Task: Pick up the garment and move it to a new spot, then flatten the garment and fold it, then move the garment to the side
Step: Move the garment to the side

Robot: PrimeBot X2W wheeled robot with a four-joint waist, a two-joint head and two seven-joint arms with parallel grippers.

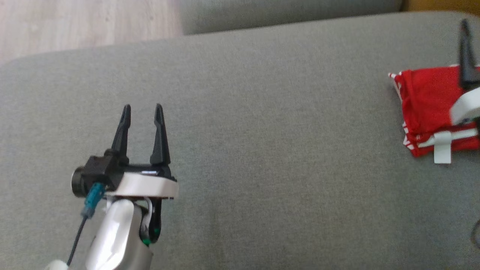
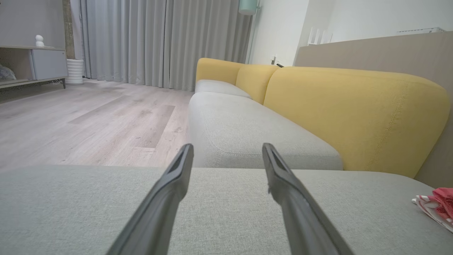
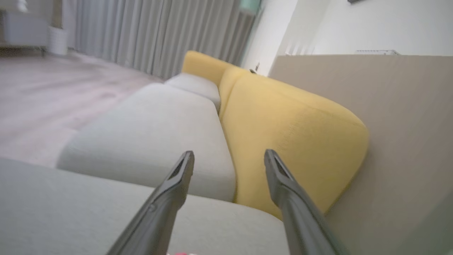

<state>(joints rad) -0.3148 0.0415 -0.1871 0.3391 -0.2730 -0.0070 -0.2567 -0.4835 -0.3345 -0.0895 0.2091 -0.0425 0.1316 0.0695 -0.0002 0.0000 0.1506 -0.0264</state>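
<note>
Folded red garment (image 1: 427, 97) sits at the right side of the sofa cushion (image 1: 262, 112), where I want it; my right gripper (image 3: 228, 156) hangs above it, jaws apart and empty, left gripper (image 1: 142, 110) likewise open, parked clear

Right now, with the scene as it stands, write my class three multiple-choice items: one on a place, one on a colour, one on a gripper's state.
1. In the head view, where on the grey cushion does the red garment lie? A centre; B far right; C far left.
2. What colour is the sofa backrest? A yellow; B blue; C black.
3. How is the left gripper? A shut on the garment; B shut, empty; C open, empty.
Key: 1 B, it sits at the picture's right edge. 2 A, it is yellow in both wrist views. 3 C, its fingers stand apart over bare cushion.
</note>
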